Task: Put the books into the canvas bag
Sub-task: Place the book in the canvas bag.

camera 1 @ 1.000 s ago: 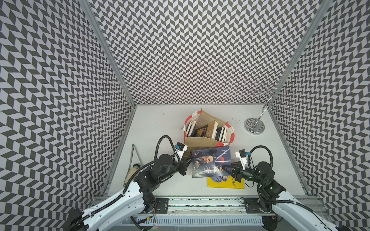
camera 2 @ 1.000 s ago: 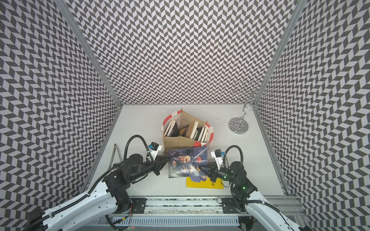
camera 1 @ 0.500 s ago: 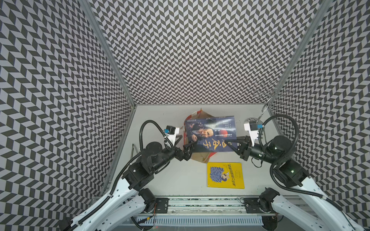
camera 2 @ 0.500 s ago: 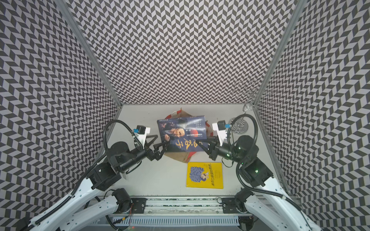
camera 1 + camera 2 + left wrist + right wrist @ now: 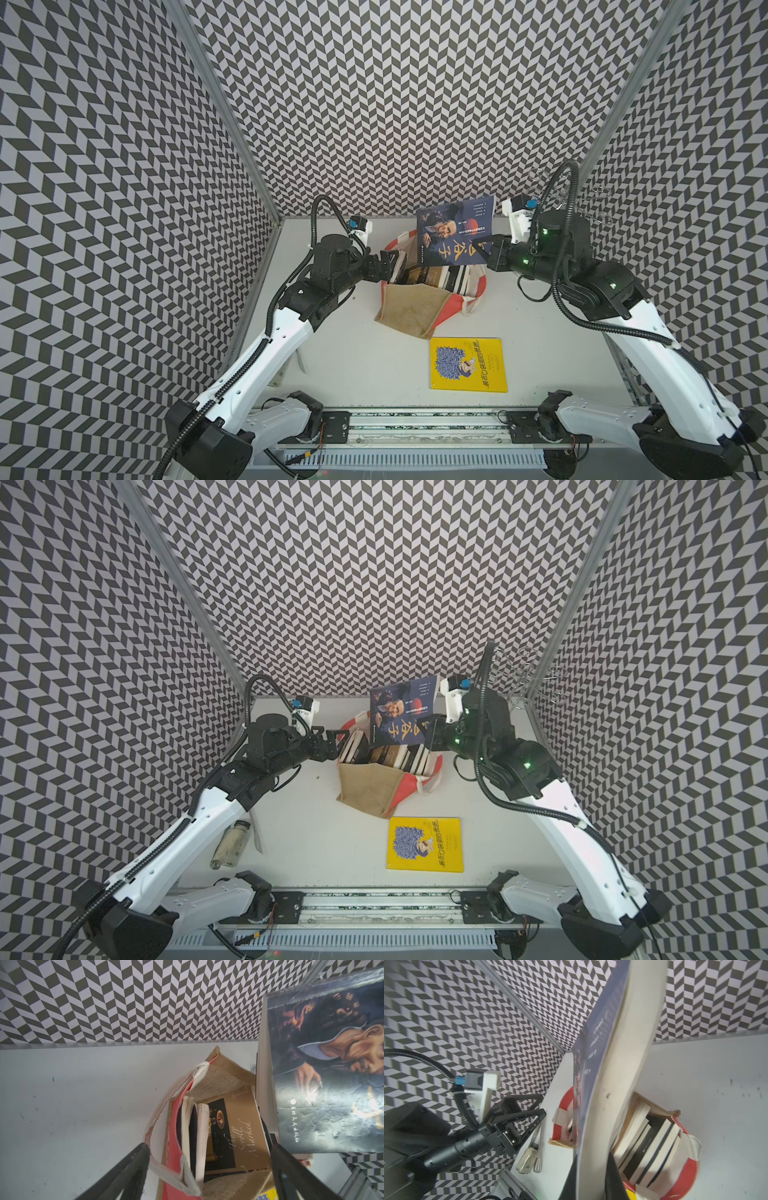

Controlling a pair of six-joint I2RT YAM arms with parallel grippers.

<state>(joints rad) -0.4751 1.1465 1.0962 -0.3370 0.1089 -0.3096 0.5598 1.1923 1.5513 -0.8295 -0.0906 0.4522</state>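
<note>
The canvas bag (image 5: 415, 307) (image 5: 370, 787) stands mid-table with several books (image 5: 436, 276) (image 5: 390, 756) upright inside. A navy book (image 5: 455, 237) (image 5: 403, 717) hangs on edge just above the bag's mouth. My right gripper (image 5: 486, 257) (image 5: 430, 737) (image 5: 591, 1180) is shut on its lower right corner. My left gripper (image 5: 390, 266) (image 5: 332, 744) (image 5: 209, 1147) is open at the bag's left rim (image 5: 224, 1072), holding nothing. A brown book (image 5: 234, 1126) leans inside the bag. A yellow book (image 5: 467, 365) (image 5: 424, 845) lies flat in front of the bag.
A glass bottle (image 5: 230, 845) and metal tongs (image 5: 255, 833) lie by the left wall, behind my left arm. A wire stand (image 5: 528, 683) is at the back right corner. Chevron walls close in three sides.
The navy book rose from on top of the yellow book near the front edge to above the bag. My left gripper let go of it and opened; the right still holds it.
</note>
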